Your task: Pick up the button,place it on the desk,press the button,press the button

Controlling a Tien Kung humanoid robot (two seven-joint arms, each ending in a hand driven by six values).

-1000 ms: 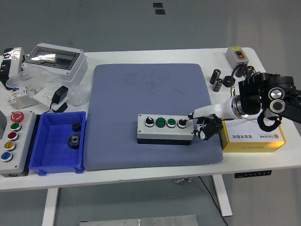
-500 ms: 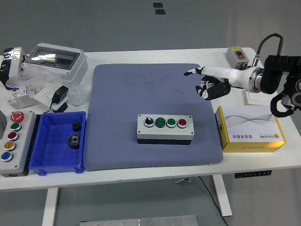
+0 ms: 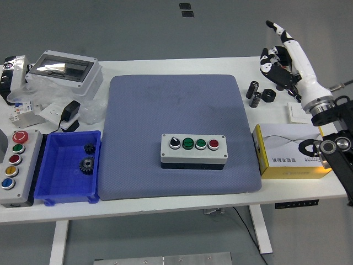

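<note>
A grey button box (image 3: 194, 157) lies flat on the blue-grey mat (image 3: 176, 105), near its front right. On top in a row are a black selector knob (image 3: 174, 143), two green buttons (image 3: 194, 144) and a red button (image 3: 213, 144). My right hand (image 3: 279, 52) is raised high over the table's far right corner, well away from the box. Its white index finger points up and away while the other fingers are curled in, and it holds nothing. My left arm is out of the picture.
A yellow-and-white carton (image 3: 292, 152) sits right of the mat. Black cylinders (image 3: 254, 94) and a ring (image 3: 269, 95) lie beyond it. At left stand a blue bin (image 3: 60, 185) with gears, a second button box (image 3: 15, 165), a grey enclosure (image 3: 63, 69) and a black adapter (image 3: 70, 112).
My right hand has lifted off the red button, swung back and to the right, and now stands raised above the far right corner. The button box has not moved.
</note>
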